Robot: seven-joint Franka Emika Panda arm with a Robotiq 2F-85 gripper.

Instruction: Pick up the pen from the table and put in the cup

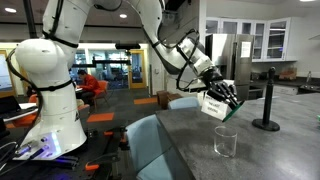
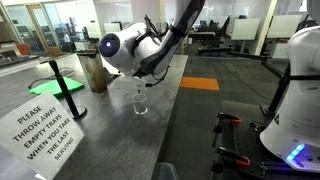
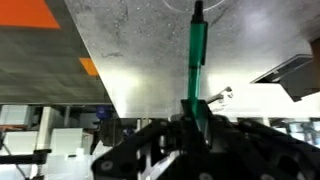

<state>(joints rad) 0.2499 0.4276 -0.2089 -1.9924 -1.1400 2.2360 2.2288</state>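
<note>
Gripping the thin green pen (image 3: 197, 60), the jaws hang above the small clear handleless tumbler (image 1: 226, 141), near the edge of the smooth grey counter (image 1: 285, 150).

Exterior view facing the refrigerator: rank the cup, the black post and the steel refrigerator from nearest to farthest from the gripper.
1. cup: on the table, directly below the gripper, which holds the pen.
2. black post: farther along the table, to the right in this view.
3. steel refrigerator: in the background, well beyond the table.
</note>
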